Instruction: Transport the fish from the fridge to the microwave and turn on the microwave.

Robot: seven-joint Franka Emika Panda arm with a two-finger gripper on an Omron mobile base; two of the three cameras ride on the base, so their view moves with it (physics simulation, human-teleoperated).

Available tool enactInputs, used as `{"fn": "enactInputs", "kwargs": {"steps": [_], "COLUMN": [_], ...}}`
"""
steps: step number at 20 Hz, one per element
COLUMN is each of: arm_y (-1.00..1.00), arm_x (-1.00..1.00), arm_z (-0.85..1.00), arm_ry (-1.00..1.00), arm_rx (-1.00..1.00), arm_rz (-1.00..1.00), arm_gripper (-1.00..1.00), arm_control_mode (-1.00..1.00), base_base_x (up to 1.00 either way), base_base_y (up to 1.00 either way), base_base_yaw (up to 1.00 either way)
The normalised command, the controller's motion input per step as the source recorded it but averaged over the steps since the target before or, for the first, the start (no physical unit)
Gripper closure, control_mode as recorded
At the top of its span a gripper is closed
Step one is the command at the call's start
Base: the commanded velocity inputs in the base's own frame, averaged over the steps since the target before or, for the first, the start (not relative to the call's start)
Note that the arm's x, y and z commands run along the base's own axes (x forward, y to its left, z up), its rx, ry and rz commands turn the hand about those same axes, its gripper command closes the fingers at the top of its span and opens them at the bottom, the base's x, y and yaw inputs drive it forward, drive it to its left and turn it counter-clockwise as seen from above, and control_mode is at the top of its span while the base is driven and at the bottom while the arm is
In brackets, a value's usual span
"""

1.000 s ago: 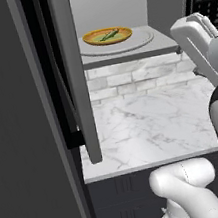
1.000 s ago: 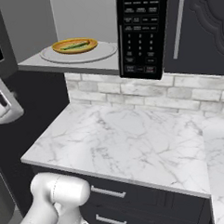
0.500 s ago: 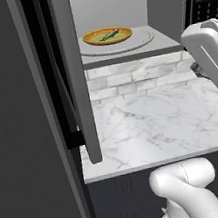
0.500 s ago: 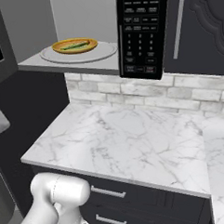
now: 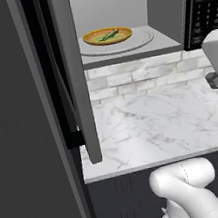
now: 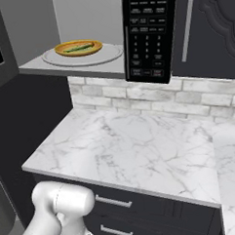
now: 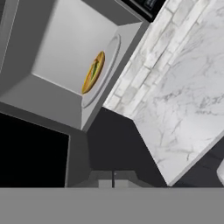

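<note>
The claw (image 7: pixel 113 183) is pressed together, holding nothing, well apart from the fish (image 7: pixel 93 70). The fish (image 6: pixel 79 47) lies on an orange plate (image 6: pixel 67 48) on the turntable (image 6: pixel 109 55) in the open microwave (image 6: pixel 149 35). The claw's tips are in view. Since earlier, the arm has drawn back.

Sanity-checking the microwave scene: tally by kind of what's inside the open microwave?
Fish: 1
Orange plate: 1
Round turntable: 1
Total: 3
</note>
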Motion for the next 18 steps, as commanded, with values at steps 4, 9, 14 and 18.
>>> {"fn": "enactInputs", "kwargs": {"steps": [4,9,14,18], "arm_y": [0.10,0.09,0.20,0.23], "arm_x": [-0.33,-0.26,-0.07,-0.05], "arm_z": [0.00,0.00,-0.06,-0.05], "arm_ry": [0.00,0.00,-0.03,-0.10], "arm_rx": [0.05,0.02,0.00,0.00], "arm_rz": [0.00,0.00,0.00,0.00], "arm_gripper": [1.00,1.00,1.00,1.00], "arm_control_mode": [-1.00,-1.00,-1.00,-1.00], "base_base_x": [0.00,0.00,0.00,0.00], "base_base_y": [0.00,0.00,0.00,0.00], "base_base_yaw": [0.00,0.00,0.00,0.00]}}
